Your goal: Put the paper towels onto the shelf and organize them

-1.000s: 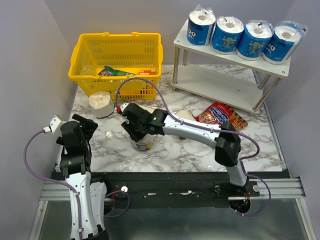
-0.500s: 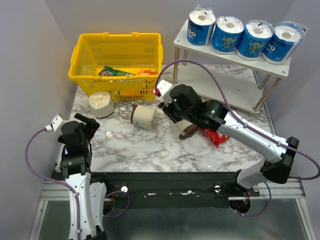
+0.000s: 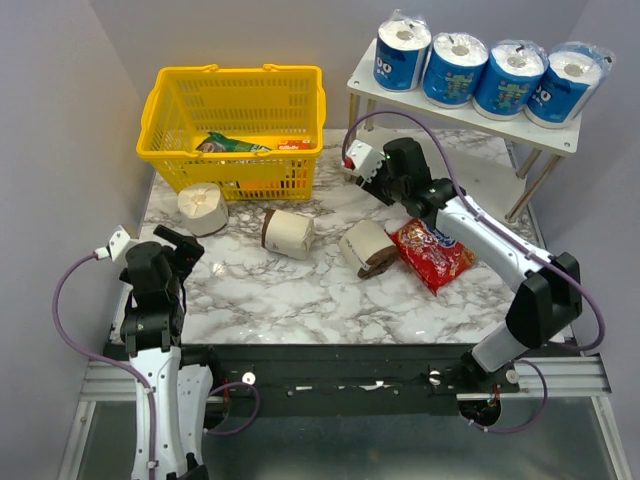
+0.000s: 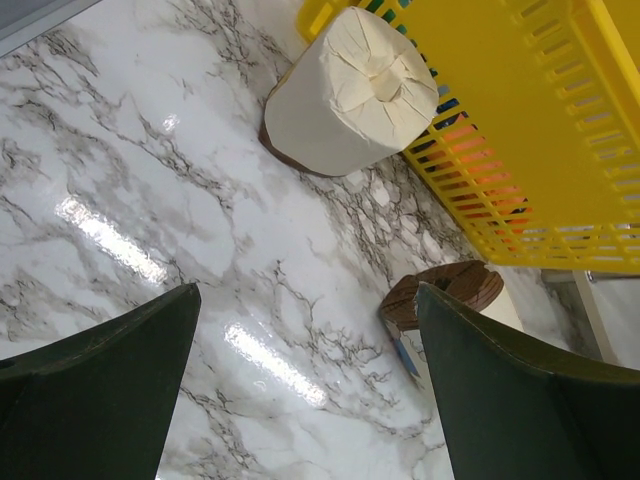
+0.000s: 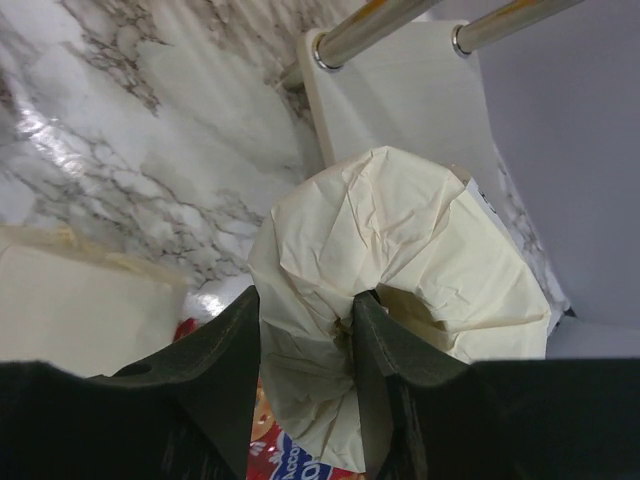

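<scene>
My right gripper [image 3: 385,183] hangs at the left end of the shelf's lower tier [image 3: 440,175], shut on a cream paper towel roll [image 5: 400,270]. One finger is pushed into the roll's core and the other presses its outer side. Four blue-wrapped rolls [image 3: 455,68] stand in a row on the shelf's top board [image 3: 460,112]. Three cream rolls are on the table: one upright [image 3: 203,208] by the basket, and two lying on their sides [image 3: 287,232] [image 3: 366,247]. My left gripper [image 3: 175,245] is open at the near left, with nothing between its fingers [image 4: 100,380].
A yellow basket [image 3: 235,150] with packets inside stands at the back left. A red snack bag [image 3: 432,255] lies next to the right lying roll. The shelf's silver legs [image 5: 370,35] are just beyond the held roll. Grey walls close in on both sides.
My right arm has swung from the table's front centre back and right to the shelf, carrying a cream roll. Two lying rolls came into view. The left arm barely moved.
</scene>
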Robot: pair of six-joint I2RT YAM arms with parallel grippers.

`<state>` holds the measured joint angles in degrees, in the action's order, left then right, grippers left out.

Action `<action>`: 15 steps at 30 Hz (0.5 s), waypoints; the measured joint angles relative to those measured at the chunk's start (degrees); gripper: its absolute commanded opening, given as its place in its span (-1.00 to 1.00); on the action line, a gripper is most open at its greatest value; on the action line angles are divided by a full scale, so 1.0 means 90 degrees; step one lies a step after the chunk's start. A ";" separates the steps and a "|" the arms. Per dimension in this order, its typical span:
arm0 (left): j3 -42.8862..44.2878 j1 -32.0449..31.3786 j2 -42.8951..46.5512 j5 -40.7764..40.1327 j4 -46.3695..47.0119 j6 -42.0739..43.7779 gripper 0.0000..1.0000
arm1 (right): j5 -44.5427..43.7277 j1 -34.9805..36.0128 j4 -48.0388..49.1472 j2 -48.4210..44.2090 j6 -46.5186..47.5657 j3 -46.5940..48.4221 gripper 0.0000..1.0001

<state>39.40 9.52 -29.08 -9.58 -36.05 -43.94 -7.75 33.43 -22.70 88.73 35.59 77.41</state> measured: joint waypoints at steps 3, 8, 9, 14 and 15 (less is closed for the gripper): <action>0.0000 -0.0049 0.0007 0.0002 0.0000 0.0002 0.98 | 0.0236 -0.0228 0.0248 0.0483 0.0381 0.0262 -0.03; -0.0010 -0.0117 0.0010 0.0012 0.0000 0.0002 0.98 | 0.0566 -0.0471 0.0733 0.1086 0.0775 0.0367 0.00; -0.0010 -0.0148 0.0010 0.0015 0.0000 0.0002 0.98 | 0.0600 -0.0508 0.0797 0.1231 0.0848 0.0420 0.00; -0.0010 -0.0270 0.0005 0.0022 0.0002 0.0002 0.98 | 0.0697 -0.0605 0.1086 0.1766 0.1115 0.0712 0.00; -0.0010 -0.0277 0.0000 0.0024 0.0002 0.0005 0.98 | 0.0697 -0.0605 0.1117 0.1821 0.1171 0.0784 -0.01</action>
<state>39.31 7.03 -29.08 -9.37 -36.03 -43.90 -1.48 27.99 -12.64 105.12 46.13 84.47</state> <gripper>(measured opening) 0.988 0.512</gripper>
